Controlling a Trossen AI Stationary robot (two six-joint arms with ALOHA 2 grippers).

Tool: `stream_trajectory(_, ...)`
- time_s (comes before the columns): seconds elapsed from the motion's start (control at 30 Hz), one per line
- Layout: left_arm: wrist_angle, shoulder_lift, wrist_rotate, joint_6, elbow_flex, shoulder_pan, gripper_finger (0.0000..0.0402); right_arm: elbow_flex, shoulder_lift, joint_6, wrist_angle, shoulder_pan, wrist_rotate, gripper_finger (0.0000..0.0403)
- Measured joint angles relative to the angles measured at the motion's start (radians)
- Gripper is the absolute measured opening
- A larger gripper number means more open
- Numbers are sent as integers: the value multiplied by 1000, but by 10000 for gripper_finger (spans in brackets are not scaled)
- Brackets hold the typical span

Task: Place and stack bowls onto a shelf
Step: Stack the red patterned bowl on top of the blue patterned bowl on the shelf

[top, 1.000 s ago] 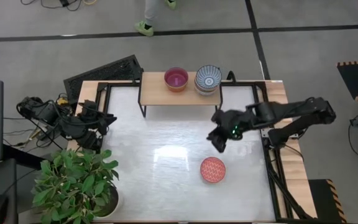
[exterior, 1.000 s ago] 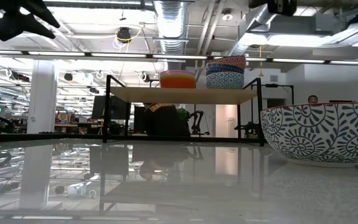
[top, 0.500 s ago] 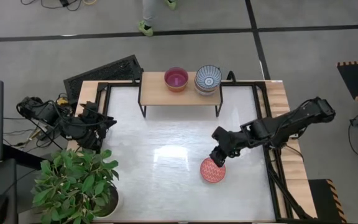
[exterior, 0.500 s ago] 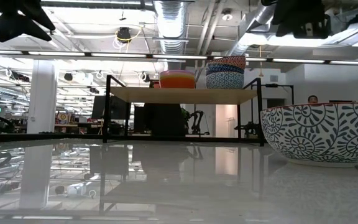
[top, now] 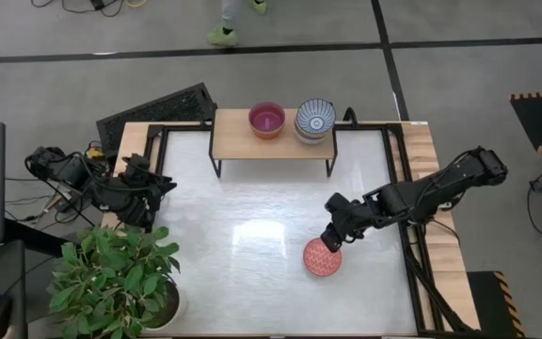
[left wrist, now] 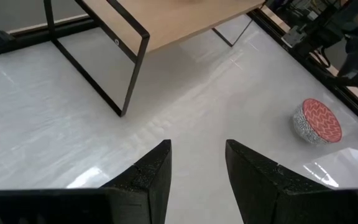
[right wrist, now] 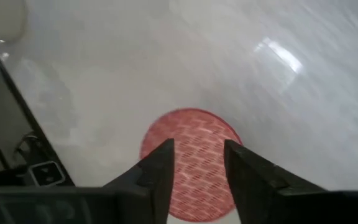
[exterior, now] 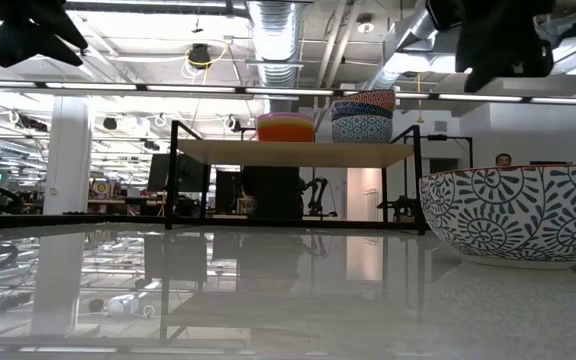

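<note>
Bowls are split between two places: one lies alone on the white surface point(top: 252, 235), the rest sit on the shelf point(top: 271, 139). That shelf, with its light wooden top and thin black legs, stands at the far middle edge of the surface. A leafy potted plant point(top: 116, 278) fills the near left corner. The right arm reaches in from the right side, and the right gripper point(top: 330, 241) hangs above the far right rim of the red-patterned bowl point(top: 321, 259), its fingers point(right wrist: 157, 171) parted a little with nothing between them. The left gripper point(left wrist: 196, 163) waits by the left edge, near the plant, its fingers likewise slightly apart and empty. On the shelf, the magenta bowl point(top: 267, 120) sits left of a stack topped by the blue-grey radial-lined bowl point(top: 315, 118), close beside it.
</note>
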Motion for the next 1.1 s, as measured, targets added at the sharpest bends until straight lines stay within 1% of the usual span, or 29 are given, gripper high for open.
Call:
stream_trajectory(0.17,0,0,-9,-1,0,0,135,0,2,5,-87,0,0,205)
stream_trajectory(0.3,0,0,-15,-1,0,0,135,-3,42,-26,-91,1,-8,222)
stream_trajectory(0.5,-1,0,-17,-6,0,0,135,-1,169,-53,-85,17,-98,220)
stream_trajectory(0.73,-18,0,-17,-11,0,0,135,0,249,-71,-87,22,-105,220)
stream_trajectory(1.0,-23,0,-17,-12,0,0,135,-1,295,-96,-89,10,-107,219)
stream_trajectory(1.1,-24,0,-17,-11,0,0,135,1,310,-113,-75,6,-112,212)
